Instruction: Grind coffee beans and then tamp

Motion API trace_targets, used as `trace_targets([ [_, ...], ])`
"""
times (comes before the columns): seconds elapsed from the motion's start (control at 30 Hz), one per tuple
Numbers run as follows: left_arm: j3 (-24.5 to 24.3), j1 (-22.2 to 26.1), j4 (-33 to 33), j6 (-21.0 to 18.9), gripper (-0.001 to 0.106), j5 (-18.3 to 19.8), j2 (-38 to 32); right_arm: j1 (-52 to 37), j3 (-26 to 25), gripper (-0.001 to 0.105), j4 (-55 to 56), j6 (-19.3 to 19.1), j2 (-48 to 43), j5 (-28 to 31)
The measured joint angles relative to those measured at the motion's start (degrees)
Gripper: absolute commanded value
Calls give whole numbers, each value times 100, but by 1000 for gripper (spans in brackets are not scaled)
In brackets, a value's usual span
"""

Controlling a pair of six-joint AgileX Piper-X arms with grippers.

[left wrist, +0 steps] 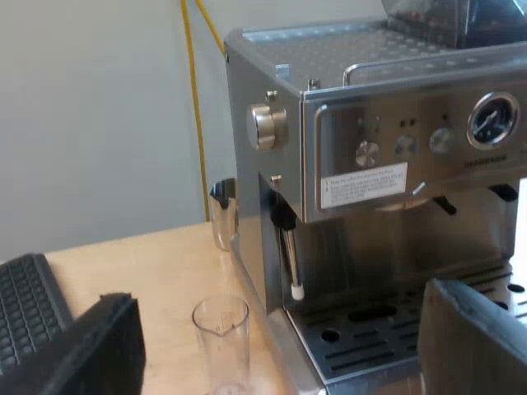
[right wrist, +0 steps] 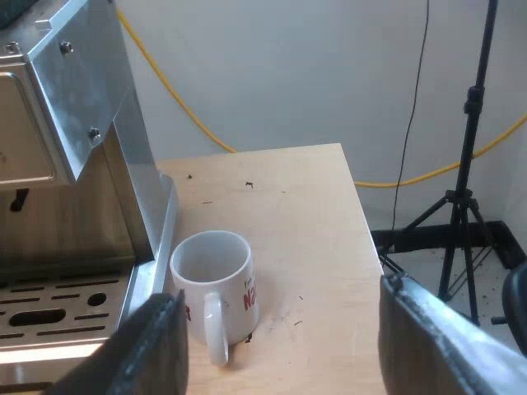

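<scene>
The steel espresso machine (left wrist: pixel 387 164) stands close ahead, with its bean hopper (left wrist: pixel 453 20) on top and a steam wand (left wrist: pixel 290 255) at its side. A clear measuring glass (left wrist: pixel 221 337) stands on the wooden table by the machine's drip tray (left wrist: pixel 370 337). My left gripper (left wrist: pixel 280 358) is open, and its fingers (left wrist: pixel 82 350) straddle the glass and the tray's corner from nearer the camera. A white mug (right wrist: pixel 212 276) with red lettering stands upright beside the machine's base (right wrist: pixel 152 239). My right gripper (right wrist: pixel 284 350) hangs open above and nearer than the mug, holding nothing.
A small metal pitcher (left wrist: pixel 222 212) stands behind the machine's corner. A yellow cable (left wrist: pixel 196 107) runs down the wall. The table's edge (right wrist: pixel 366 222) lies beyond the mug, with a black tripod (right wrist: pixel 468 173) on the floor past it.
</scene>
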Motion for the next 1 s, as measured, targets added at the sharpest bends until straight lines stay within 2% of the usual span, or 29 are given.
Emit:
trace_targets([
  [0.2,66,0,52,0,70,0,0,0,73,54,12,0,0,-15],
  [0.33,135,0,51,0,70,0,0,0,325,54,25,-14,0,-306],
  [0.57,706,0,53,0,70,0,0,0,827,54,25,67,0,-450],
  [0.9,983,0,53,0,70,0,0,0,1460,54,-7,210,10,-720],
  [1.0,1230,0,61,0,70,0,0,0,1648,54,-55,288,10,-728],
])
